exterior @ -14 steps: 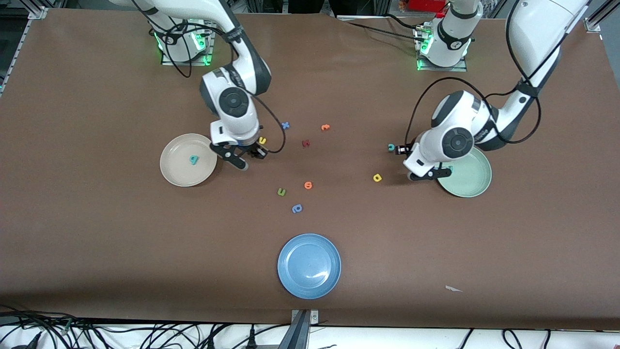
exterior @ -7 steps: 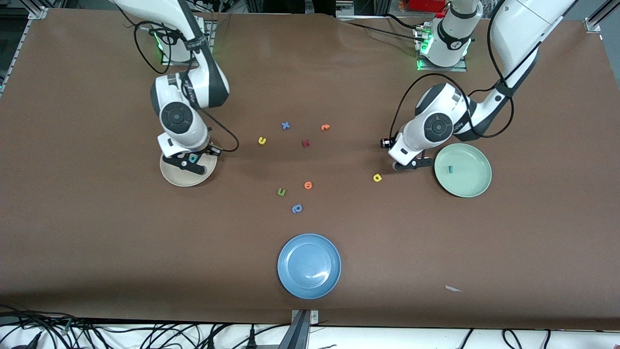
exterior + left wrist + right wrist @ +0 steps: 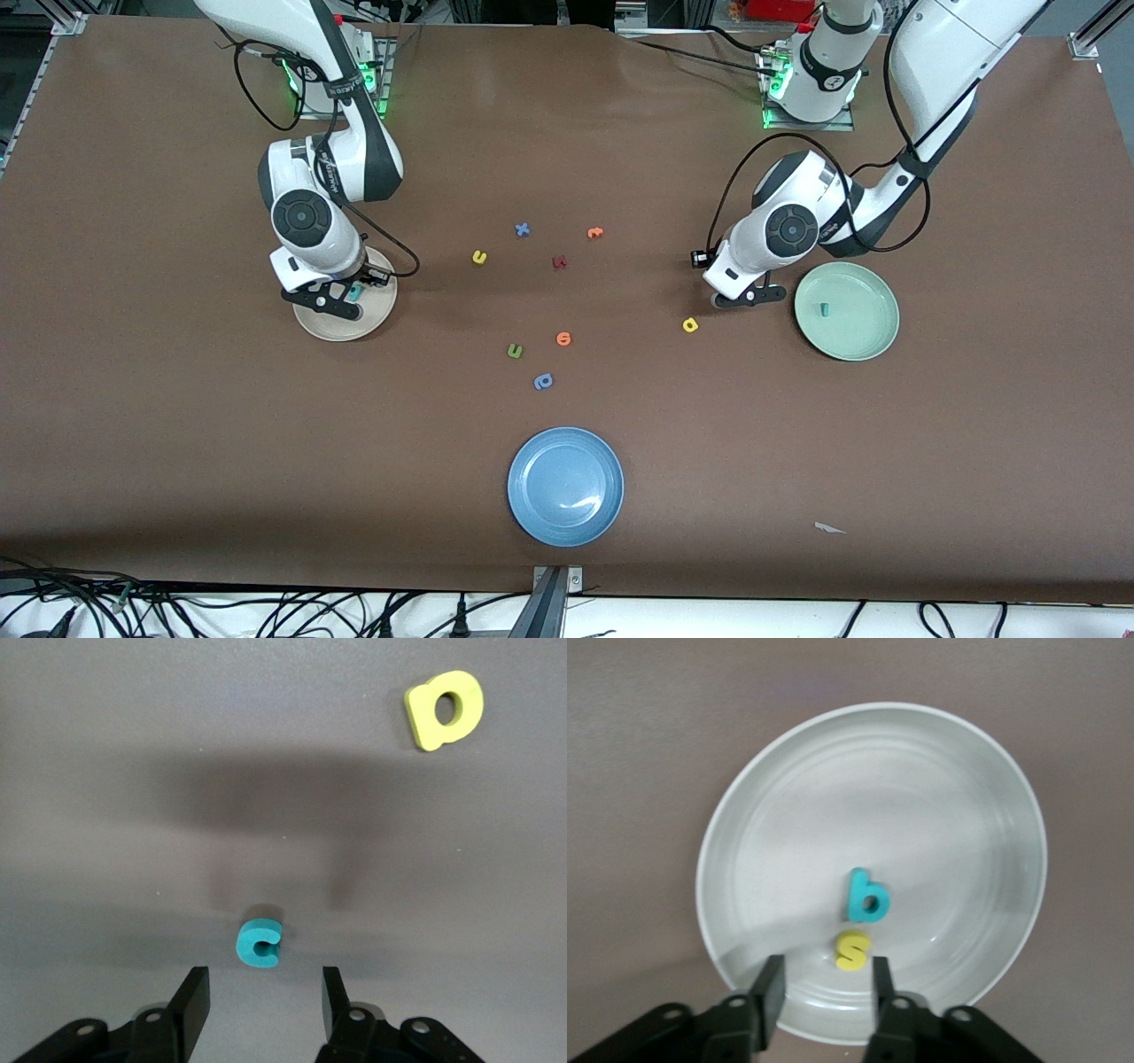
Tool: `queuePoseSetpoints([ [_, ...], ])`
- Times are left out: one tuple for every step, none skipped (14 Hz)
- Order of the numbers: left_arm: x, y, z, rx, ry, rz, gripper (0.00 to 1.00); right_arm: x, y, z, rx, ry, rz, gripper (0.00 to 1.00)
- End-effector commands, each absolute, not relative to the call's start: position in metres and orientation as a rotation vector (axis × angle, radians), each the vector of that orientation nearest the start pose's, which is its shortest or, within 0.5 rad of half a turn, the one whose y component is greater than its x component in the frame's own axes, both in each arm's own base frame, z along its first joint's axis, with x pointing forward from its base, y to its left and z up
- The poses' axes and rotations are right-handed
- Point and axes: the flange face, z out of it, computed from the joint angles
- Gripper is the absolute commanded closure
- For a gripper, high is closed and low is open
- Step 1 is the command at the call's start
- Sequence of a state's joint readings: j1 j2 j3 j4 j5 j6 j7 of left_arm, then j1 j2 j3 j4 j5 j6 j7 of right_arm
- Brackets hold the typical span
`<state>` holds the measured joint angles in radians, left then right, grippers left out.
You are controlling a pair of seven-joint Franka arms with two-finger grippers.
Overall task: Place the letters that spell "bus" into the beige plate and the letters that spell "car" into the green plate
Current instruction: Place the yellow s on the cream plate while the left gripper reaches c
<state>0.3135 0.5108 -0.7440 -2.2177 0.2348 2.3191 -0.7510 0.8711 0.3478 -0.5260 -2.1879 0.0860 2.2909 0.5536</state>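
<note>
Yellow "s" (image 3: pixel 852 950): just dropped beside teal "b" (image 3: pixel 867 896) in the beige plate (image 3: pixel 992 815), at six o'clock in the right wrist view, under the right gripper (image 3: pixel 821 985), fingers now parted and empty.
Teal "c" (image 3: pixel 259 941): on the tabletop (image 3: pixel 106 771), the left gripper (image 3: pixel 259 994) having swung over from the green plate (image 3: pixel 873 341), fingers open astride it.
Remaining: yellow "u" (image 3: pixel 479 257), yellow "a" (image 3: pixel 690 325).

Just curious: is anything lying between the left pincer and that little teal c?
No. In the left wrist view, only bare table separates the left pincer from the teal c.

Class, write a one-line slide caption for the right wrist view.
Open right gripper over the beige plate, which holds a teal "b" and yellow "s".

Even overhead light, soft shadows (under both arms), sharp focus, slight plate glare
</note>
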Motion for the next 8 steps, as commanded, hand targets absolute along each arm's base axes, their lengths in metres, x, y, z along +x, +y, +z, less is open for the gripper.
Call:
queuePoseSetpoints([
  [0.467, -0.230, 0.176, -3.113, -0.267, 0.431, 0.41, 0.490, 0.219, 0.239, -3.232, 0.598, 0.179, 0.00],
  [0.468, -0.232, 0.174, -3.126, -0.287, 0.423, 0.41, 0.479, 0.254, 0.239, -3.206, 0.647, 0.173, 0.00],
  [0.467, -0.232, 0.171, -3.127, -0.288, 0.431, 0.41, 0.470, 0.284, 0.238, -3.173, 0.715, 0.135, 0.01],
  [0.467, -0.232, 0.171, -3.127, -0.290, 0.433, 0.41, 0.467, 0.297, 0.235, -3.121, 0.833, 0.083, 0.02],
  [0.467, -0.232, 0.171, -3.126, -0.290, 0.434, 0.41, 0.450, 0.325, 0.228, -3.095, 0.868, 0.069, 0.08],
  [0.467, -0.231, 0.169, -3.126, -0.288, 0.437, 0.43, 0.439, 0.341, 0.219, -3.081, 0.898, 0.068, 0.16],
  [0.467, -0.231, 0.168, -3.123, -0.271, 0.428, 0.44, 0.434, 0.348, 0.214, -3.071, 0.909, 0.057, 0.24],
  [0.467, -0.231, 0.168, -3.121, -0.258, 0.419, 0.44, 0.432, 0.351, 0.209, -3.070, 0.900, 0.052, 0.28],
])
